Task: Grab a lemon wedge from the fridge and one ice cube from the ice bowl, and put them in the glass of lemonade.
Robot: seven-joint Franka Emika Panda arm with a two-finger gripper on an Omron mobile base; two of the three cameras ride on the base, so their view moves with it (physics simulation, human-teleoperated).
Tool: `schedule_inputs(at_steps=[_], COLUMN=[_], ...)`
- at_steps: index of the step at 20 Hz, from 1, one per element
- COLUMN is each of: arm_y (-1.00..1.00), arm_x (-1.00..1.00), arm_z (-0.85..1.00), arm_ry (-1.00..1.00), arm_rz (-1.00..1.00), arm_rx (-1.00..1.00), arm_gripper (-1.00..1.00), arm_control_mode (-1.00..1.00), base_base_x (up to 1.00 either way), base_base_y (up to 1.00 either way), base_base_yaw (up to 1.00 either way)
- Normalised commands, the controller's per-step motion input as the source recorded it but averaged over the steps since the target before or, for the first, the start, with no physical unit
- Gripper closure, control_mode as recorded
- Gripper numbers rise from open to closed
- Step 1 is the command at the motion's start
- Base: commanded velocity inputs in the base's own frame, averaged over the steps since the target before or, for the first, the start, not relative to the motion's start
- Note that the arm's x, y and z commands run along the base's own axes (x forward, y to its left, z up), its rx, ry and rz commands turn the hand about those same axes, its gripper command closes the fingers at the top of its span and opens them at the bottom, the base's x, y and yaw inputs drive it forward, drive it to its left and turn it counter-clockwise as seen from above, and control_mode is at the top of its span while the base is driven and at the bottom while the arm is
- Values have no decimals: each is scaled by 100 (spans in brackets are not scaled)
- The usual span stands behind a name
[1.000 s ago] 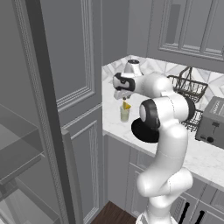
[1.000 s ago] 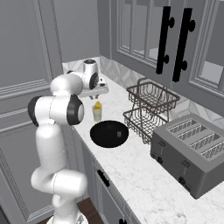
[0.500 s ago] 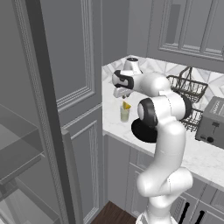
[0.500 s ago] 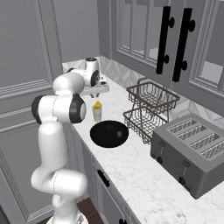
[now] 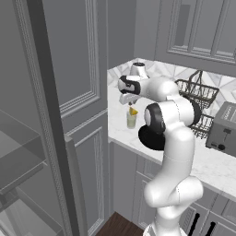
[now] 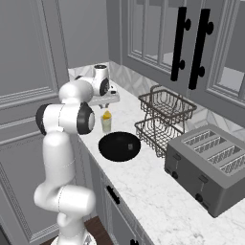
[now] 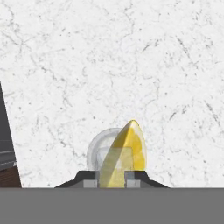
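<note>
Ice cube held over the glass of lemonade

The glass of lemonade [image 5: 131, 120], a clear straight tumbler of pale liquid, stands on the white marble tabletop [image 6: 158, 191] just beside the wide, shallow black ice bowl [image 6: 119, 146]; what the bowl holds cannot be made out. The claw [image 7: 115, 177] is clamped narrowly on a clear ice cube, directly above the glass's round rim; the lemon wedge [image 7: 124, 153], bright yellow and pointed, is in the glass. A two-tier dark wire basket [image 6: 162, 117] and a grey toaster [image 6: 215, 165] stand further along.

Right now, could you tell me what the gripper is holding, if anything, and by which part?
The gripper holds a clear ice cube by its sides, a finger on each side, above the glass of lemonade.
</note>
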Motion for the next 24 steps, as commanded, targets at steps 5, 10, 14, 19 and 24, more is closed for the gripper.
schedule_inputs(at_steps=[5, 10, 14, 19, 24], arm_y=[0, 0, 0, 0, 0], arm_x=[0, 0, 0, 0, -10], arm_z=[0, 0, 0, 0, 0], arm_ry=[0, 0, 0, 0, -3], arm_rz=[0, 0, 0, 0, 0], arm_rx=[0, 0, 0, 0, 0], arm_gripper=[100, -100, -100, -100, -100], arm_control_mode=[-100, -100, -100, -100, -100], base_base_x=[0, 0, 0, 0, 0], base_base_y=[0, 0, 0, 0, 0], base_base_yaw=[0, 0, 0, 0, 0])
